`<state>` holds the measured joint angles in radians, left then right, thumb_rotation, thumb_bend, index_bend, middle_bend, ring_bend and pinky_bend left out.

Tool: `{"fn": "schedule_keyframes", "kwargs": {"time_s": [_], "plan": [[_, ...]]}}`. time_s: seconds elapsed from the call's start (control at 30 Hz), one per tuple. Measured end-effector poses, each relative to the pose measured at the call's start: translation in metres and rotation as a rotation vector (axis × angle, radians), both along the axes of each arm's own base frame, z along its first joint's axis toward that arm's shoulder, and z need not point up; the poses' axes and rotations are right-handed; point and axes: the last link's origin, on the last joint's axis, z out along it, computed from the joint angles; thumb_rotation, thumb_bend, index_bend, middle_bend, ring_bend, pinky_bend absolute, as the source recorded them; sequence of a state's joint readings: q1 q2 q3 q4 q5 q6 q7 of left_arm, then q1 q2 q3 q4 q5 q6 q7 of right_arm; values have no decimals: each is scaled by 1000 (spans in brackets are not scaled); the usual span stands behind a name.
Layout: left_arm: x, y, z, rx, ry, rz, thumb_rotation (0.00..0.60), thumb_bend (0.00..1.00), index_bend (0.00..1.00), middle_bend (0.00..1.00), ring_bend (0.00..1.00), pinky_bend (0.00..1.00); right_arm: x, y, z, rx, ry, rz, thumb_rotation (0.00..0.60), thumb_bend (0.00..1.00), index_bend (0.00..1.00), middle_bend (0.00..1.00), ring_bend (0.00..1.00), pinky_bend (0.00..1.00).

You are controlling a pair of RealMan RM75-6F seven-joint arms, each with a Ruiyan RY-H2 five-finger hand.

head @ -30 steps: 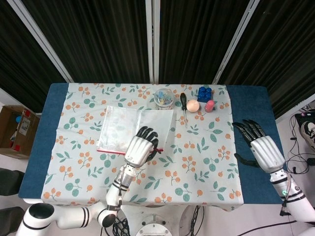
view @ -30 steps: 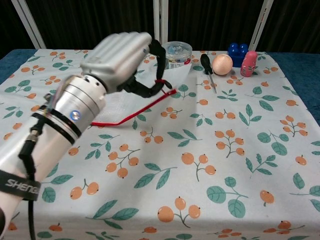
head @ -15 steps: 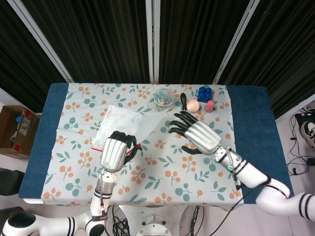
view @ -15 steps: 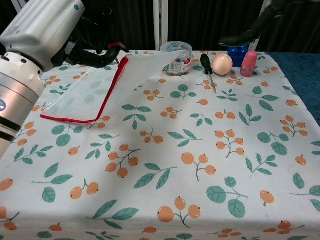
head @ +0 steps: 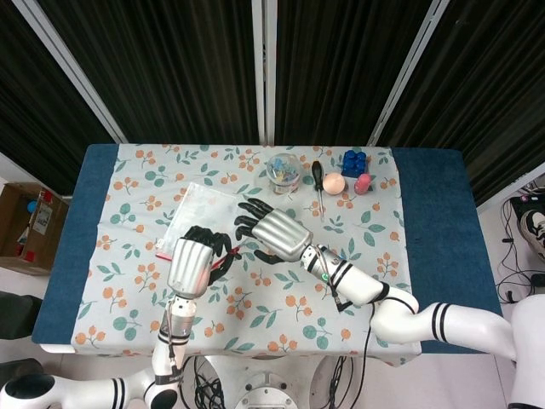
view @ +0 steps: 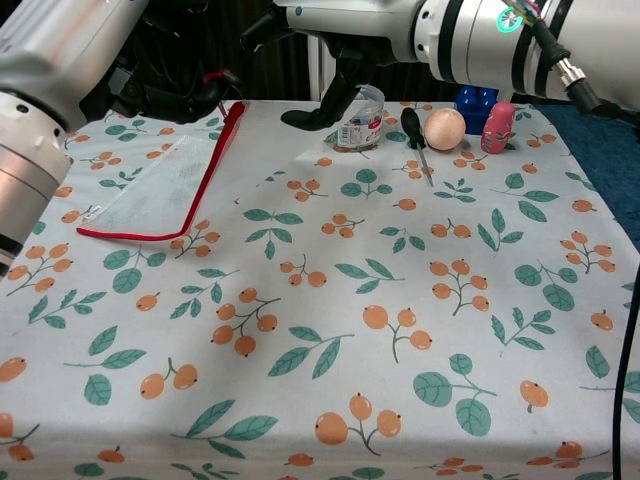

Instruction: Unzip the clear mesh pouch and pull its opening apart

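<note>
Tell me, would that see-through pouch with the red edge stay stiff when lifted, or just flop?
Probably flop. The mesh pouch looks thin and soft: the end the left hand grips by its red zipper edge rises while the rest sags onto the tablecloth. It seems light, since that one lifted end bends it. The mesh may slip between fingers.

Counts: 2 hands, left hand [head: 192, 262] and right hand [head: 277, 233]. 1 clear mesh pouch [head: 197, 221] with red zip edge. 1 clear round container [head: 283, 169], contents too small to tell. 1 screwdriver [head: 318, 179]. 1 peach ball [head: 333, 183]. 1 blue block [head: 354, 162]. 1 pink figure [head: 363, 184]. 1 table [head: 438, 221], 1 floral cloth [head: 358, 281] on it. 1 cardboard box [head: 21, 226] on the floor.
</note>
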<state>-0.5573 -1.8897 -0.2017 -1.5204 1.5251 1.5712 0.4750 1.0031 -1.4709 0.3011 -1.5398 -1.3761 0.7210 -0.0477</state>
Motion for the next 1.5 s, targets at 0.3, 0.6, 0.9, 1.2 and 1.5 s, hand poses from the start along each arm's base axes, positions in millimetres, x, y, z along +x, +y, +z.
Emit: {"fn": "schedule_keyframes", "kwargs": {"time_s": [0.3, 0.6, 0.9, 1.2, 1.5], "plan": [[-4, 1, 0, -5, -19, 14, 600, 457, 760, 705, 583, 505, 12, -5, -16, 14, -34, -19, 600, 485, 733, 352, 50, 14], [-20, 0, -5, -36, -59, 67, 600, 464, 761, 704, 583, 505, 23, -12, -7, -2, -116, -37, 600, 546, 890, 437, 101, 37], [-30, 0, -9, -71, -105, 106, 600, 468, 761, 702, 582, 505, 28, -13, 5, -15, -169, -41, 600, 547, 904, 448, 111, 37], [-39, -1, -14, -101, -120, 139, 600, 468, 761, 700, 581, 505, 28, -17, 23, -50, -234, -44, 600, 546, 908, 451, 120, 37], [-54, -2, -23, -144, -107, 187, 600, 469, 761, 699, 579, 505, 26, -19, 42, -90, -314, -45, 600, 546, 908, 452, 121, 35]]}}
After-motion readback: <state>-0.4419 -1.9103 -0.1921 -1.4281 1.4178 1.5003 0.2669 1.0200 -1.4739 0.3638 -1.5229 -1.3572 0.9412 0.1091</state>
